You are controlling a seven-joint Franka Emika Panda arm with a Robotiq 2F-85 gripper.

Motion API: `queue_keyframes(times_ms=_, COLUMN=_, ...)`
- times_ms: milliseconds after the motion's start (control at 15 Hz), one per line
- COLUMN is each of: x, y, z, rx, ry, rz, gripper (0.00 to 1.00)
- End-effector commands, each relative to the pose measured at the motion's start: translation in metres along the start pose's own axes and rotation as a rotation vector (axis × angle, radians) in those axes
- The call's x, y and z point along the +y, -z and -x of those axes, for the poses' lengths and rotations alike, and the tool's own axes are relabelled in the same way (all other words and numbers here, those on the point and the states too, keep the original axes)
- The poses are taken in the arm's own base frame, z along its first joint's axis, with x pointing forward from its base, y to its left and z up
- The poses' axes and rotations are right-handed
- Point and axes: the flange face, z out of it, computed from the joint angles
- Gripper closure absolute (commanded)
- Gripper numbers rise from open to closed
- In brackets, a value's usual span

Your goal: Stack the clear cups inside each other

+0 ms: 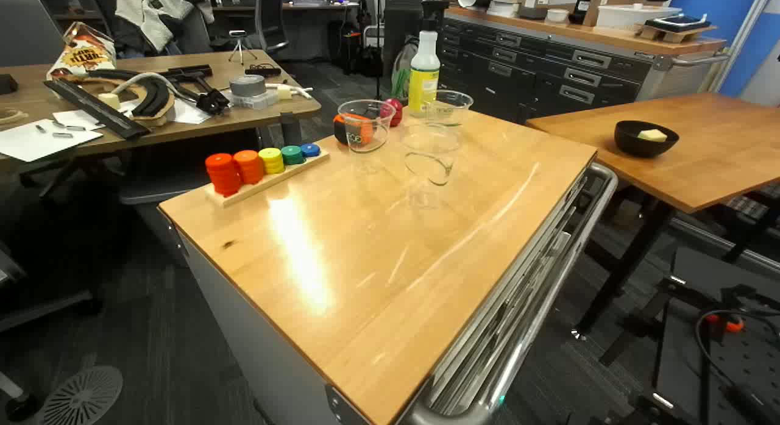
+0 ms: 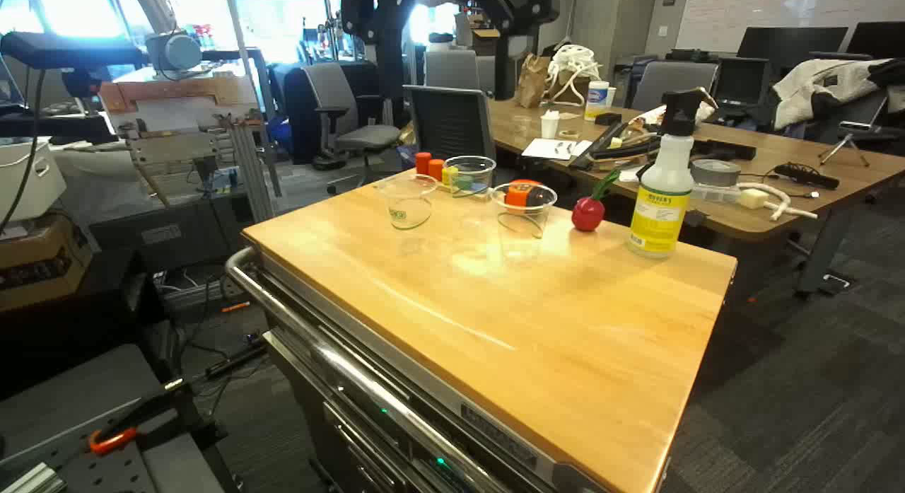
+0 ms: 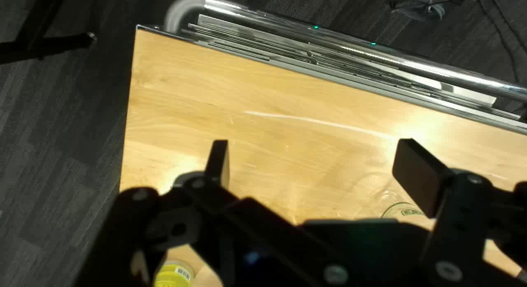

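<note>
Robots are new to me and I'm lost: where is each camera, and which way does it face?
An exterior view: beyond one end of the wooden worktop, looking down toward the spray bottle; no arm or jaws show.
An exterior view: nearer the spray bottle, looking down toward the stacking rings; open jaws hang at top.
Wrist view: on the wrist, facing down at the worktop; open jaws in foreground.
Both exterior views share three clear cups.

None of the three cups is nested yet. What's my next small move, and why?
Probably shift the open fingers, without lowering, toward the clear cup in the wrist view: it sits off to one side, partly hidden by one finger, so descending here might knock it.
</note>
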Motion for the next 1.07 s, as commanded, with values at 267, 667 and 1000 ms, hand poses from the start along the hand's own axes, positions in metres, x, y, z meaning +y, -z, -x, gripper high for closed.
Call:
queue_keyframes(times_ms=267, x=0.002, y=0.008, z=-0.001, rx=0.013, ry=-0.002, rz=0.007, gripper=0.00)
queue_keyframes(times_ms=667, x=-0.010, y=-0.005, z=0.021, rx=0.007, ry=-0.009, rz=-0.009, gripper=0.00)
queue_keyframes(times_ms=1000, x=-0.036, y=-0.046, z=0.046, rx=-0.021, ry=-0.027, rz=-0.045, gripper=0.00)
